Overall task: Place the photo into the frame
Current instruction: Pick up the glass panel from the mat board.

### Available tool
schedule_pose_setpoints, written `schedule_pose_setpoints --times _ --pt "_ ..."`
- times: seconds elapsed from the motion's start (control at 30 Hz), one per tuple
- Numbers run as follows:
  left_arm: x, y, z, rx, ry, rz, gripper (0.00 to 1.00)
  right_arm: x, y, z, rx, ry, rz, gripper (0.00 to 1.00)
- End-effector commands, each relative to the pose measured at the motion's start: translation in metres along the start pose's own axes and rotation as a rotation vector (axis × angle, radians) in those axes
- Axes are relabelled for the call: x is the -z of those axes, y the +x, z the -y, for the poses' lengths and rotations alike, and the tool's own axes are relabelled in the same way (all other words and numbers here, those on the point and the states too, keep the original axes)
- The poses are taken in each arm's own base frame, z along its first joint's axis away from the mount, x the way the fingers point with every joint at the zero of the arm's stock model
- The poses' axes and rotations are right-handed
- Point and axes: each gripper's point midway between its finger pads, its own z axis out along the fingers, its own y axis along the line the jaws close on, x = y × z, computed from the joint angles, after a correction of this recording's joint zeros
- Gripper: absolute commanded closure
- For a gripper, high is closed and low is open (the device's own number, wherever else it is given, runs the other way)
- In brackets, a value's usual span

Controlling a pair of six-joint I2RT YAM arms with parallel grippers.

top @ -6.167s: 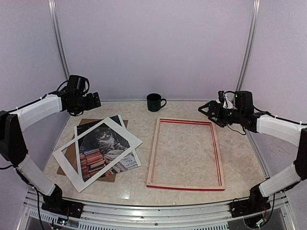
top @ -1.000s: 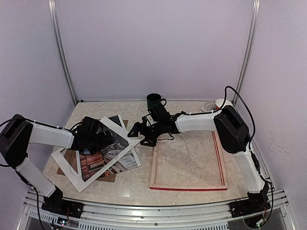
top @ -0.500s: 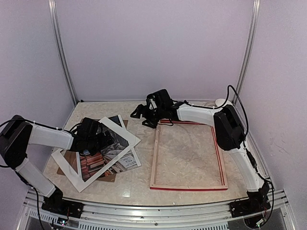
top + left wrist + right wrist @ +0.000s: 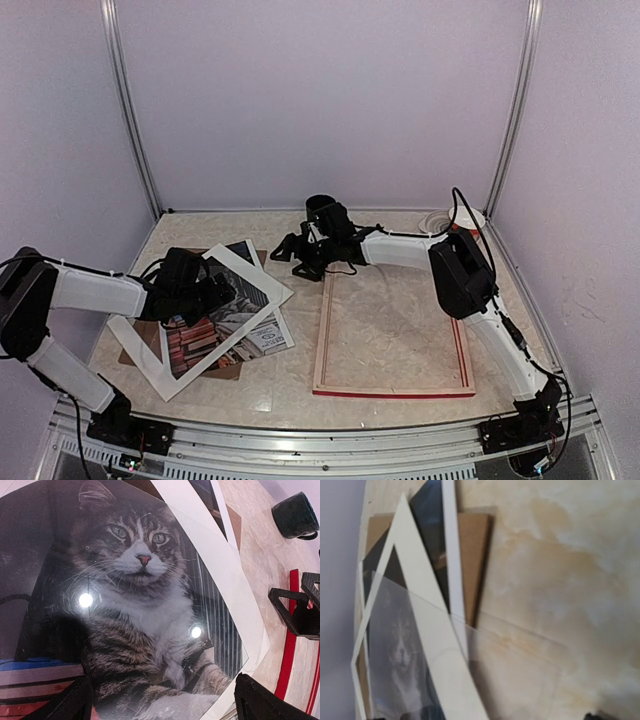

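Observation:
The photo [image 4: 215, 322] of a tabby cat lies face up at the left under a tilted white mat [image 4: 150, 345]. It fills the left wrist view [image 4: 140, 580] beneath a clear, glinting pane. My left gripper [image 4: 212, 290] hovers just over the cat, open [image 4: 162, 694], with nothing between its fingers. The frame [image 4: 320, 340], red-edged, lies back up to the right; its red edge [image 4: 289, 650] shows in the left wrist view. My right gripper [image 4: 288, 250] reaches across to the mat's far corner, open and empty. Its camera sees the photo [image 4: 400, 650] and the pane's corner; its fingers barely show.
A brown backing board [image 4: 130, 352] lies under the stack. A dark mug [image 4: 318, 205] stands at the back, right behind the right arm, and shows in the left wrist view [image 4: 295, 514]. A small white round object [image 4: 452, 217] sits at the back right.
Both arms have come in from the sides. Over the last second the right gripper rose from the mat's corner, swung toward the mug, then came partway back. The left gripper barely moved.

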Motion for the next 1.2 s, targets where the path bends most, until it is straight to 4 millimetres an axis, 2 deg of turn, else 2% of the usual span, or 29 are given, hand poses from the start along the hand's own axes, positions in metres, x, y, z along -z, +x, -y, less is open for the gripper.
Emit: schedule_pose_setpoints --times 0.0,0.4,0.53,0.67,0.77,0.9,1.17 --pt "0.001 0.005 -0.002 0.0 0.0 -0.004 0.03 -0.015 0.015 -0.012 0.003 -0.07 -0.054 0.11" --pt "-0.004 0.014 -0.014 0.002 -0.029 -0.019 0.04 -0.018 0.031 -0.033 -0.01 -0.135 -0.09 0.12" --pt "-0.007 0.018 -0.016 0.006 -0.027 -0.03 0.04 -0.009 0.031 -0.046 -0.017 -0.186 -0.087 0.12" --pt "-0.009 0.022 -0.017 0.005 -0.028 -0.039 0.04 0.006 0.017 -0.067 0.034 -0.195 -0.043 0.12" --pt "-0.009 0.024 -0.017 0.004 -0.027 -0.043 0.04 0.008 0.015 -0.069 0.056 -0.182 -0.04 0.11" --pt "-0.01 0.026 -0.018 0.006 -0.028 -0.046 0.04 0.008 0.023 -0.071 0.049 -0.205 -0.068 0.11" --pt "-0.012 0.029 -0.018 0.009 -0.023 -0.055 0.04 0.018 0.021 -0.092 0.087 -0.286 -0.052 0.12"
